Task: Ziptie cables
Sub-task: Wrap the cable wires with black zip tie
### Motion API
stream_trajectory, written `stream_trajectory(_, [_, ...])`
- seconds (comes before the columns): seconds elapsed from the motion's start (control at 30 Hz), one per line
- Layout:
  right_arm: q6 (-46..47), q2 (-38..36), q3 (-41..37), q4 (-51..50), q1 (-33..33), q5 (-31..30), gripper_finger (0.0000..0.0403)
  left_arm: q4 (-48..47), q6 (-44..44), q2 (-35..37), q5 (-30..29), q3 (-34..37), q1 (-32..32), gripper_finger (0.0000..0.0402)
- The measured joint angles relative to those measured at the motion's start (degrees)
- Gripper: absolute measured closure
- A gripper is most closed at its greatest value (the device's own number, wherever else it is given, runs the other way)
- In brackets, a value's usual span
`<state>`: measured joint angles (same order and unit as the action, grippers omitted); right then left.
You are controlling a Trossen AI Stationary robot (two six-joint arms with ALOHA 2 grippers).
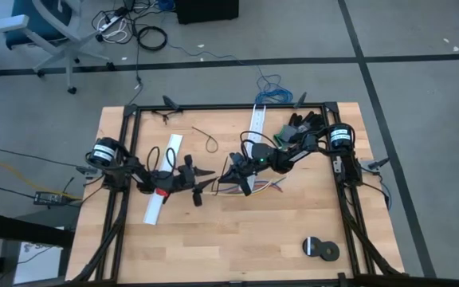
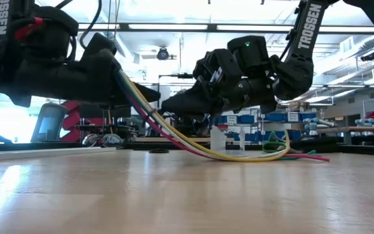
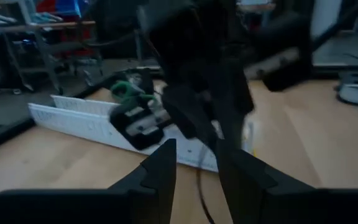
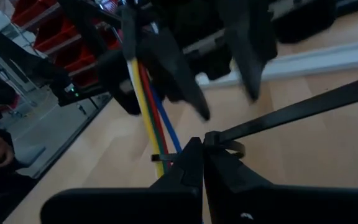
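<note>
Bundle of thin cables, yellow, blue, red and pinkish, near the desk's middle, rising at one end to the left gripper and sagging to rest on the wood toward the right. In the right wrist view, same cables running to the left of the left gripper's two dark fingers, which stand apart. Ziptie, a thin black strip, looped round the bundle and stretching away taut, its head end pinched in the right gripper, jaws together on it. Right gripper just right of the left one, the two nearly meeting over the desk's centre.

Second ziptie, loose, lying on the wood farther back, between the two white strips. Plain white strip lying lengthwise on the left half of the desk, partly under the left arm; a white slotted channel toward the far edge, right of centre. Small cluster of dark and green parts beside it at the far right. Black tape roll near the right front corner, well apart from the work. Wooden desk framed by black rails. Beyond, grey floor with a power strip and an office chair base.
</note>
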<state>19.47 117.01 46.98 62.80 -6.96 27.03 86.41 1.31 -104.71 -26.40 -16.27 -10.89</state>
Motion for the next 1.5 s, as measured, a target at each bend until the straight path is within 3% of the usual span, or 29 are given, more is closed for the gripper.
stream_trajectory(0.27, [-0.2, 0.0, 0.0, 0.3, 0.0, 0.1, 0.0403, -9.3, 6.3, 0.1, -1.1, 0.0, 0.1, 0.0277])
stream_trajectory(0.53, [0.0, 0.0, 0.0, 0.2, 0.0, 0.8, 0.0403, -15.7, 29.6, 0.0, -3.3, -3.5, -2.6, 0.0277])
stream_trajectory(0.67, [0.0, 0.0, 0.0, 0.1, 0.0, 0.8, 0.0403, -22.0, 46.2, 0.2, -13.5, -7.1, -4.4, 0.0277])
stream_trajectory(0.87, [0.1, 0.0, 0.0, 0.1, 0.0, 0.9, 0.0403, -35.5, 56.8, 0.2, -28.6, -12.4, -4.5, 0.0277])
stream_trajectory(1.1, [0.3, 0.0, 0.0, 0.1, 0.0, 1.2, 0.0403, -39.5, 70.8, -0.1, -45.1, -13.7, -4.5, 0.0277])
stream_trajectory(1.3, [0.3, 0.0, 0.0, 0.1, 0.0, 1.2, 0.0403, -38.9, 73.4, -0.1, -52.1, -13.6, -4.7, 0.0277])
stream_trajectory(1.5, [0.3, 0.0, 0.0, 0.1, 0.0, 1.2, 0.0403, -31.5, 61.2, -0.1, -53.6, -12.4, -4.8, 0.0277])
